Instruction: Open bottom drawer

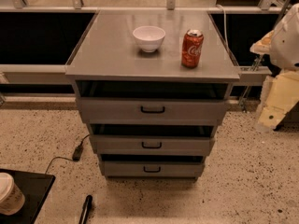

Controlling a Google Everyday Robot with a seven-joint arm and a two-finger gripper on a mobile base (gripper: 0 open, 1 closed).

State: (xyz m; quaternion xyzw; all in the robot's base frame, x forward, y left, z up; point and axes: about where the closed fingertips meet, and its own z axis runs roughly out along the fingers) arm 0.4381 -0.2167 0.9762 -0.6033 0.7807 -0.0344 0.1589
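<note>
The bottom drawer is the lowest and narrowest of three grey drawers in a metal cabinet. Its small black loop handle sits at the middle of its flat front. A dark gap shows above its front. The middle drawer and the top drawer are above it, each with a dark gap above. My gripper hangs at the right edge of the view, beside the cabinet and higher than its top, well to the right of the drawers and apart from them.
A white bowl and a red soda can stand on the cabinet top. A black cable with a plug lies on the speckled floor at the left. A paper cup on a black surface is at the bottom left, with a black object near it.
</note>
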